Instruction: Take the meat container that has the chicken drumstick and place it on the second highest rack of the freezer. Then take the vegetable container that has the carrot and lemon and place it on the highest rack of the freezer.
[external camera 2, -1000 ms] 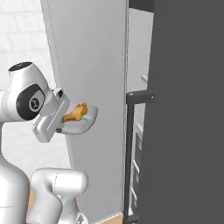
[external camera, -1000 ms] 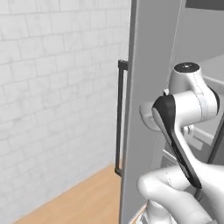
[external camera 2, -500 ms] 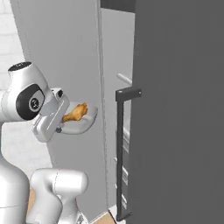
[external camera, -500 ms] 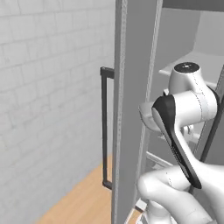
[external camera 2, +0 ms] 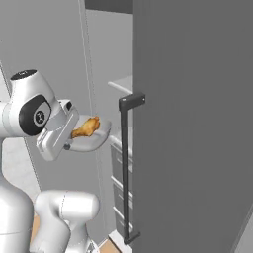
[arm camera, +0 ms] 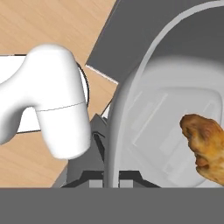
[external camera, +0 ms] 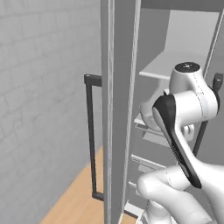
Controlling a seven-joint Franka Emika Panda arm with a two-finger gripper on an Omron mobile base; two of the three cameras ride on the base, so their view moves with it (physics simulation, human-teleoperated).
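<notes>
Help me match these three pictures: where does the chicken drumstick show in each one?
Left base view: I cannot make it out.
Right base view: the chicken drumstick lies left of centre in the light-grey tub beside the gripper.
Hand view: at the right edge.
Shared landmark: that tub.

The white arm (external camera: pixel 188 113) rises before the freezer (external camera: pixel 118 109) and its light-grey shelves (external camera: pixel 164 65).

The chicken drumstick (arm camera: pixel 204 151) and its meat container (arm camera: pixel 144 109) run off the hand view's right edge. In the left base view, the arm hides most of the container (external camera: pixel 148 114), and the freezer (external camera: pixel 114 109) door edge hides shelves behind it.
</notes>
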